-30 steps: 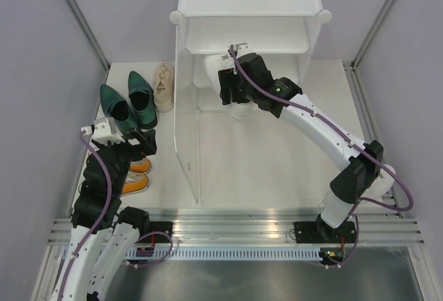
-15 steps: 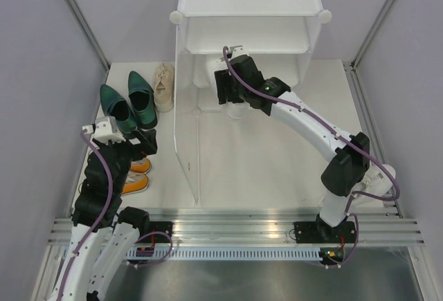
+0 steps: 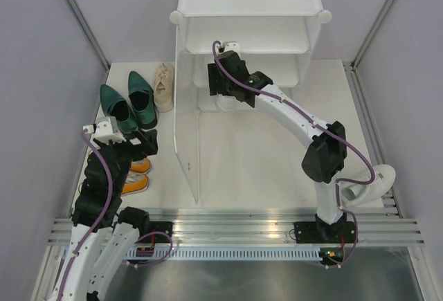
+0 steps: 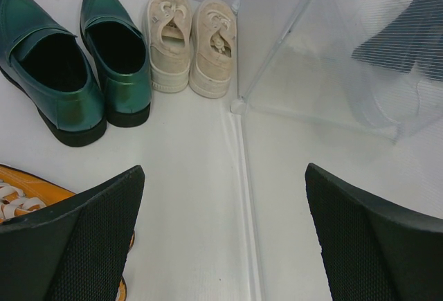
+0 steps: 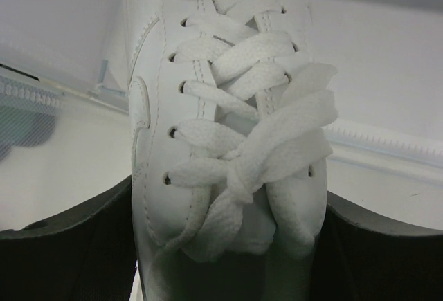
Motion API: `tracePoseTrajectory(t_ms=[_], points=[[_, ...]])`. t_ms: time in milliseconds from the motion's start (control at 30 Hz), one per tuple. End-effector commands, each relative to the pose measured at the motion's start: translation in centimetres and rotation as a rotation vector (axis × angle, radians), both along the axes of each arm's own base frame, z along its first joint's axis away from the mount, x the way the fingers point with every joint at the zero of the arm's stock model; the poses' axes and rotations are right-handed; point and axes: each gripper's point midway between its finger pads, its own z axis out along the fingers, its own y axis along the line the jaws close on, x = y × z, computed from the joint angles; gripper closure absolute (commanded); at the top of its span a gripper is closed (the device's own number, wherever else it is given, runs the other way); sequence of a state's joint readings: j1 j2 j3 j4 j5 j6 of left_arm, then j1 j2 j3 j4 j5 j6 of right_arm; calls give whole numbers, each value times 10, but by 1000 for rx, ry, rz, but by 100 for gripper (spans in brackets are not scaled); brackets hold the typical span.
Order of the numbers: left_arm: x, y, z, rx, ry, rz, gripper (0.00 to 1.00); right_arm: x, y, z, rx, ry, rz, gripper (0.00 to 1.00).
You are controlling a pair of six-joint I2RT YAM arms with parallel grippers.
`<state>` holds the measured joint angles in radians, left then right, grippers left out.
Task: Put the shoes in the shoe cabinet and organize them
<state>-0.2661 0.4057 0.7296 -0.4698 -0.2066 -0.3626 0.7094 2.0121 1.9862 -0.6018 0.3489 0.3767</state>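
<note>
My right gripper (image 3: 225, 85) reaches into the white shoe cabinet (image 3: 249, 0) under a shelf and is shut on a white sneaker (image 3: 229, 102). In the right wrist view the laced white sneaker (image 5: 228, 135) fills the gap between my right gripper's (image 5: 228, 252) dark fingers (image 5: 69, 245). A second white sneaker (image 3: 374, 180) lies by the right arm's base. My left gripper (image 3: 131, 142) hangs open and empty over the orange sneakers (image 3: 136, 176). Ahead of the left gripper (image 4: 225, 245) stand the dark green heels (image 4: 66, 83), the cream sneakers (image 4: 190, 41) and an orange sneaker (image 4: 21, 197).
The cabinet's translucent side panel (image 4: 332, 59) stands just right of the cream sneakers, its bottom corner (image 4: 237, 106) on the floor. Grey walls close in both sides. A metal rail (image 3: 235, 228) runs along the near edge.
The right arm has carried the white sneaker to the left and deeper under the cabinet shelf, uncovering the other white sneaker by its base. The left arm has stayed still.
</note>
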Motion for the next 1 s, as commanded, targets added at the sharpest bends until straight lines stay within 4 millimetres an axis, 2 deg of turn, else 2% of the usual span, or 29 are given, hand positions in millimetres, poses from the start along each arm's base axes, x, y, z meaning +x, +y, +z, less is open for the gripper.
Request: tracePoseTrajectory(t_ms=[0, 367, 567, 667, 767, 800, 900, 967], points=[[0, -3, 7, -12, -32, -17, 0, 29, 7, 78, 164, -202, -89, 99], [-2, -5, 10, -18, -47, -27, 0, 51, 13, 72, 209, -222, -157, 99], [-2, -6, 11, -20, -48, -30, 0, 57, 8, 69, 222, -220, -184, 90], [-2, -5, 11, -21, -49, -29, 0, 60, 10, 70, 236, -220, -174, 79], [-2, -6, 11, -21, -49, -32, 0, 61, 11, 71, 240, -219, -159, 59], [-2, -5, 11, -19, -48, -31, 0, 60, 12, 71, 242, -217, -151, 50], [-2, -5, 11, -18, -50, -29, 0, 60, 10, 77, 242, -228, -143, 33], [-2, -5, 11, -19, -50, -27, 0, 59, 10, 80, 248, -228, -131, 26]])
